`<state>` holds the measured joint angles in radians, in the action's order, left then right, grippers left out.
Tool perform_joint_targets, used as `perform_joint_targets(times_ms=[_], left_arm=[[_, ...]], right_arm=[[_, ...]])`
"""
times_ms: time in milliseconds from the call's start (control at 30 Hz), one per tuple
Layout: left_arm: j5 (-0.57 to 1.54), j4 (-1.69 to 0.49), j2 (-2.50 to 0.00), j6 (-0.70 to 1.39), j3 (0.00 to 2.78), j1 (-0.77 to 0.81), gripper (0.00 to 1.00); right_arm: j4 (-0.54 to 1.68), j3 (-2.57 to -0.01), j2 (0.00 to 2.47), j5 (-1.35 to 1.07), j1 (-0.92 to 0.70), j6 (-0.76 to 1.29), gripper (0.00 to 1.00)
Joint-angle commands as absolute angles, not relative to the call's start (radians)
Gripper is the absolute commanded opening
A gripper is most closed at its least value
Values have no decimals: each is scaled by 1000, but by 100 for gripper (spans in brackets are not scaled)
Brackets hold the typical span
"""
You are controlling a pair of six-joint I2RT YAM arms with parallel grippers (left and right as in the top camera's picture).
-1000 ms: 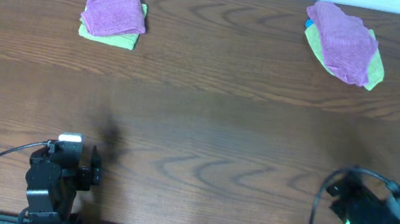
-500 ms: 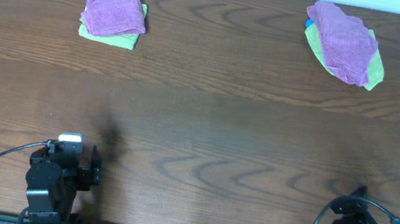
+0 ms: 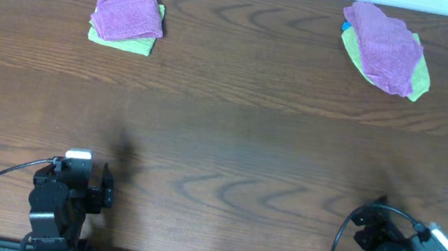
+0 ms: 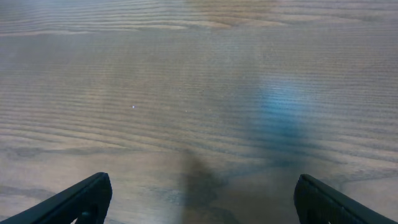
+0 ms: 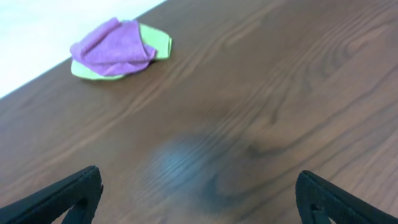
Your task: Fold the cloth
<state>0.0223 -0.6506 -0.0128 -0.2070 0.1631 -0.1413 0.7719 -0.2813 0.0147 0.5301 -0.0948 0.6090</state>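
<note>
Both arms sit low at the near edge of the table (image 3: 221,143), well apart from the cloths, and I judge this to be a rest pose, with no fold in hand. The left gripper (image 4: 202,198) is spread wide with nothing between its fingers, and its camera sees only bare wood. The right gripper (image 5: 199,194) is also spread wide and empty. It is tilted so that its camera looks across the wood to a purple-on-green heap near the far edge, though I cannot tell which heap it is. The cloths lie in two heaps along the far side. The left pile (image 3: 127,18) is a purple cloth lying squarely on a green one, compact, as if folded and set aside. The right pile (image 3: 387,49) is a purple cloth draped loosely over a green one, with a bit of blue at its edge, so the work to do is probably there. The next move likely calls for a long reach to that loose heap.
</note>
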Motion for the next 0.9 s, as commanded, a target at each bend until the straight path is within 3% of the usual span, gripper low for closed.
perform_joint_targets(times_ms=[0, 867], left_arm=[[16, -655, -4, -213, 156, -144, 95], [15, -655, -4, -213, 156, -144, 95]], right_arm=[[746, -242, 6, 504, -87, 595, 99], [717, -177, 6, 489, -87, 586, 99]])
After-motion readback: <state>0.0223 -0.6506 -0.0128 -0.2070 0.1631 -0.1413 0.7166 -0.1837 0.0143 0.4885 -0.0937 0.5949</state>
